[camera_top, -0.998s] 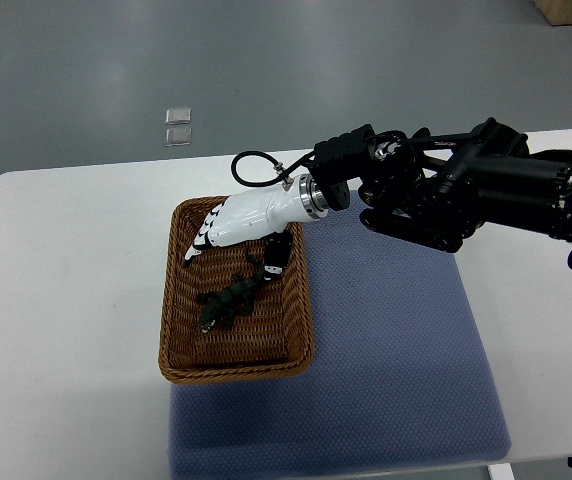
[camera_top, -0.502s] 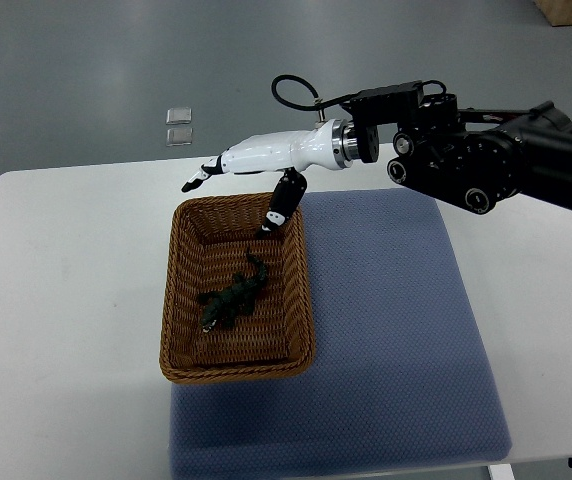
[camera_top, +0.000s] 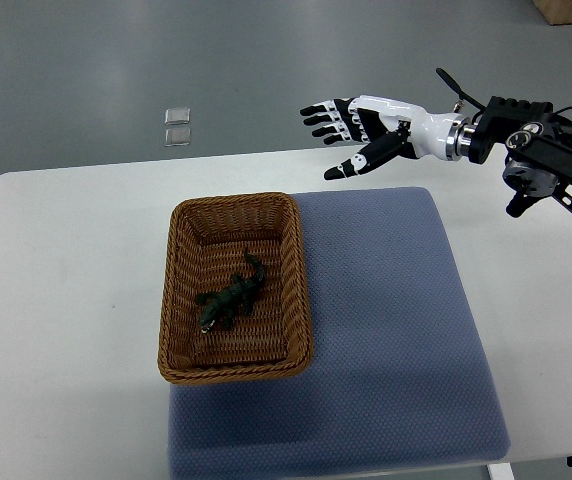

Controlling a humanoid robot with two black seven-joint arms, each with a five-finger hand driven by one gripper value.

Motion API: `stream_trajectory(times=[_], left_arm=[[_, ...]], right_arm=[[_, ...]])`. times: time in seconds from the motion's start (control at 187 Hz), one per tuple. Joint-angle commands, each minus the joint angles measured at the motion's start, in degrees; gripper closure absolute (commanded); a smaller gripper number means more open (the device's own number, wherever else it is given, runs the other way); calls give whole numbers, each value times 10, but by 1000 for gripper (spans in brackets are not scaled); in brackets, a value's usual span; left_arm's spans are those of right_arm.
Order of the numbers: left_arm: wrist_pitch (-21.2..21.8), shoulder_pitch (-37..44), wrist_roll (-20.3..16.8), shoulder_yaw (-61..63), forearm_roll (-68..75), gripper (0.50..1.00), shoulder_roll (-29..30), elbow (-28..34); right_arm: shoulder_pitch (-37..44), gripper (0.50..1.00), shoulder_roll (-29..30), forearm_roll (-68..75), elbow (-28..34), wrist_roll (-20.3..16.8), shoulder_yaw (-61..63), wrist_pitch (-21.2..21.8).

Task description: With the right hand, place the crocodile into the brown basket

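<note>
Hovering my right hand (camera_top: 371, 128), fingers spread & empty, beyond basket (camera_top: 234, 201); croc (camera_top: 229, 296) inside looks light, rubbery, I'd grip mid-body.

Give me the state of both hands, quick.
Right hand: open, fingers spread, holding nothing; the crocodile lies in the brown basket.
Left hand: not in view.

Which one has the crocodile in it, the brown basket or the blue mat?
The brown basket: the crocodile lies inside its woven walls. The blue mat has no toy, and the right hand is empty.
</note>
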Motion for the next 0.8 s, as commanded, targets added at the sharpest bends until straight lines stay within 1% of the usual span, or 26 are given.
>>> stream_trajectory(times=[0.0, 0.096, 0.24, 0.32, 0.438, 0.576, 0.795], left_arm=[[0, 0, 0, 0, 0, 500, 0, 0], [-1, 0, 0, 0, 0, 500, 0, 0], [0, 0, 0, 1, 0, 500, 0, 0], [0, 0, 0, 1, 0, 500, 0, 0], [0, 0, -1, 1, 0, 500, 0, 0], [0, 0, 0, 1, 0, 500, 0, 0], [0, 0, -1, 1, 0, 500, 0, 0]], right_arm=[[-18, 574, -2, 41, -25, -4, 15, 3], [-38, 574, -3, 104, -48, -7, 25, 5], [-69, 574, -3, 145, -68, -38, 27, 11], [-78, 574, -3, 169, -74, -39, 28, 18], [-90, 574, -9, 267, -75, -44, 27, 30], [-106, 574, -14, 383, -75, -72, 27, 43], [-125, 572, -7, 400, -75, -67, 28, 42]])
